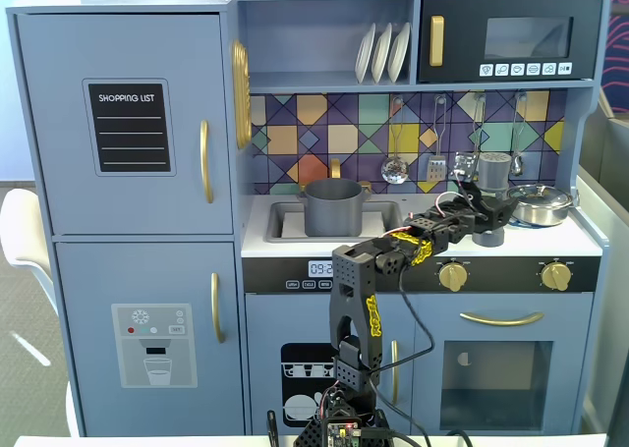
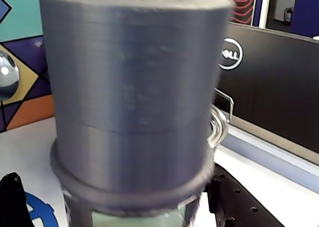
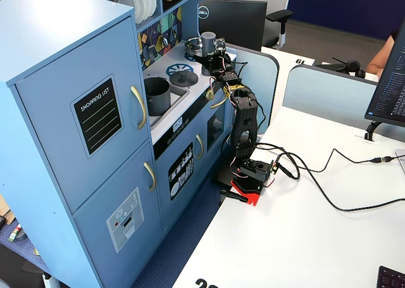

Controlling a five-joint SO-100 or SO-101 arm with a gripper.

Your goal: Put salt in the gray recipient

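Pale blue toy kitchen (image 1: 138,300) with gold handles (image 1: 205,161). Backsplash (image 1: 324,133) tiled in multicoloured diamonds: teal, yellow, orange, purple. Dark gray matte pot (image 1: 332,207) in a gray sink (image 1: 280,223). Dark gray salt shaker (image 2: 134,97), pale green label at its base. Shiny silver pan (image 1: 541,204). White plates (image 1: 383,52). Black arm (image 1: 356,309) with yellow markings. White counter (image 3: 304,237).
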